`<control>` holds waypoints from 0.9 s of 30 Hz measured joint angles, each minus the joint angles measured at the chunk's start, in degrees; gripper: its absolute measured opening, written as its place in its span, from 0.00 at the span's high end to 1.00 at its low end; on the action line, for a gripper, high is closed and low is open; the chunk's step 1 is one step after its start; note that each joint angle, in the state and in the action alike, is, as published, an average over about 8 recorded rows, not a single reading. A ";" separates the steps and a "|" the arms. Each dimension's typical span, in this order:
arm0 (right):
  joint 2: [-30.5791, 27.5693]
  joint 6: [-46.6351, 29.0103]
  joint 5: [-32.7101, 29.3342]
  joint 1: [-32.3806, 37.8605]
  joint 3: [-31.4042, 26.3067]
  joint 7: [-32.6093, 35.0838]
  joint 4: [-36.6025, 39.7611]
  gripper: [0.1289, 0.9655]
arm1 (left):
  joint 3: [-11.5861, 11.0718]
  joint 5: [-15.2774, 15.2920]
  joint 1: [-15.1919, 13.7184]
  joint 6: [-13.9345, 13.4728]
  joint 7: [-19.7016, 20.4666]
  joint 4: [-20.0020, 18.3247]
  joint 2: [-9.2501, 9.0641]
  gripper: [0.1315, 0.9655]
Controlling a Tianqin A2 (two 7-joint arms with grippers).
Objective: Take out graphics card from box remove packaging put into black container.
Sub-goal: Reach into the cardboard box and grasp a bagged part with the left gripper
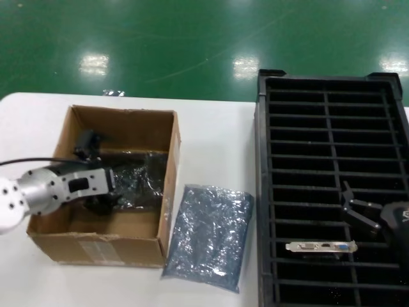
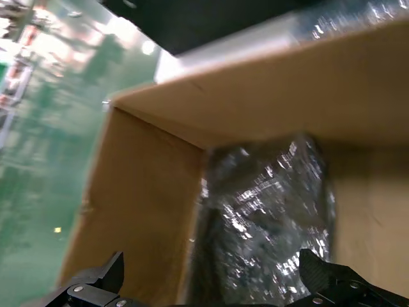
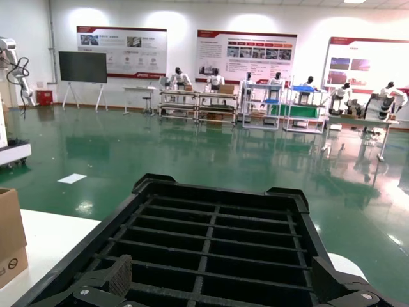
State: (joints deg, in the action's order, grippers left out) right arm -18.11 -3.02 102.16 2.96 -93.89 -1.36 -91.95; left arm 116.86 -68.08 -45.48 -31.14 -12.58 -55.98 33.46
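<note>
Left gripper (image 1: 102, 198) sits inside the box (image 1: 147, 246), fingers spread above a wrapped card (image 2: 268, 217). Right gripper (image 1: 358, 214), fingers released, hovers over the black container (image 1: 265, 192) holding a card (image 1: 319, 247); empty bag (image 1: 208, 236) on counter (image 1: 211, 128).

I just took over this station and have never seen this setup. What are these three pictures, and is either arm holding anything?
One is the robot's head camera looking down at a white table; the others sit on each wrist. The left gripper is inside the cardboard box, open above a dark wrapped bag, holding nothing. An empty bag lies between the box and the black container. The right gripper hovers open over the container, beside an unwrapped graphics card standing in a slot.
</note>
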 joint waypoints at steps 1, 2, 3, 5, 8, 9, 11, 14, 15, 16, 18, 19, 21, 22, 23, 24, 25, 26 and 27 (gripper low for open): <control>0.00 0.00 0.00 0.00 0.00 0.00 0.00 0.00 | 0.46 -0.10 -1.33 -0.51 -1.86 2.29 -0.73 0.00; 0.00 0.00 0.00 0.00 0.00 0.00 0.00 0.00 | 0.83 -0.32 -2.63 -0.96 -3.78 4.68 -1.49 0.00; 0.00 0.00 0.00 0.00 0.00 0.00 0.00 0.00 | 1.13 -0.62 -3.87 -1.35 -5.68 7.10 -2.24 0.00; 0.00 0.00 0.00 0.00 0.00 0.00 0.00 0.00 | 1.46 -1.34 -6.16 -1.87 -9.33 11.88 -3.75 0.00; 0.00 0.00 0.00 0.00 0.00 0.00 0.00 0.00 | 1.56 -2.49 -9.28 -2.19 -14.33 18.81 -5.95 0.00; 0.00 0.00 0.00 0.00 0.00 0.00 0.00 0.00 | 1.53 -2.87 -10.23 -2.20 -15.95 21.01 -6.66 0.00; 0.00 0.00 0.00 0.00 0.00 0.00 0.00 0.00 | 1.38 -3.60 -12.01 -2.12 -19.23 25.24 -8.03 0.00; 0.00 0.00 0.00 0.00 0.00 0.00 0.00 0.00 | 0.89 -4.82 -14.43 -1.64 -24.60 31.29 -10.04 0.00; 0.00 0.00 0.00 0.00 0.00 0.00 0.00 0.00 | 0.61 -5.32 -15.19 -1.34 -26.56 33.25 -10.72 0.00; 0.00 0.00 0.00 0.00 0.00 0.00 0.00 0.00 | 0.26 -5.86 -15.89 -0.97 -28.54 35.08 -11.35 0.00; 0.00 0.00 0.00 0.00 0.00 0.00 0.00 0.00 | -0.68 -7.15 -17.18 0.11 -32.85 38.53 -12.58 0.00; 0.00 0.00 0.00 0.00 0.00 0.00 0.00 0.00 | -1.24 -7.84 -17.70 0.78 -34.99 39.95 -13.10 0.00; 0.00 0.00 0.00 0.00 0.00 0.00 0.00 0.00 | -2.54 -9.37 -18.51 2.31 -39.37 42.26 -14.02 0.00; 0.00 0.00 0.00 0.00 0.00 0.00 0.00 0.00 | -3.20 -10.13 -18.75 3.08 -41.42 43.00 -14.37 0.00; 0.00 0.00 0.00 0.00 0.00 0.00 0.00 0.00 | -3.90 -10.93 -18.87 3.86 -43.47 43.45 -14.65 0.00; 0.00 0.00 0.00 0.00 0.00 0.00 0.00 0.00 | -4.59 -11.71 -18.86 4.61 -45.39 43.61 -14.87 0.00; 0.00 0.00 0.00 0.00 0.00 0.00 0.00 0.00 | -5.23 -12.44 -18.69 5.29 -47.12 43.41 -15.00 0.00; 0.00 0.00 0.00 0.00 0.00 0.00 0.00 0.00 | -5.84 -13.14 -18.42 5.93 -48.68 42.95 -15.07 0.00; 0.00 0.00 0.00 0.00 0.00 0.00 0.00 0.00 | -6.40 -13.79 -18.05 6.51 -50.06 42.28 -15.09 0.00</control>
State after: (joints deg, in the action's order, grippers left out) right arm -18.11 -3.02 102.16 2.96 -93.89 -1.36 -91.96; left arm 110.46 -81.86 -63.52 -24.63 -62.64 -13.71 18.38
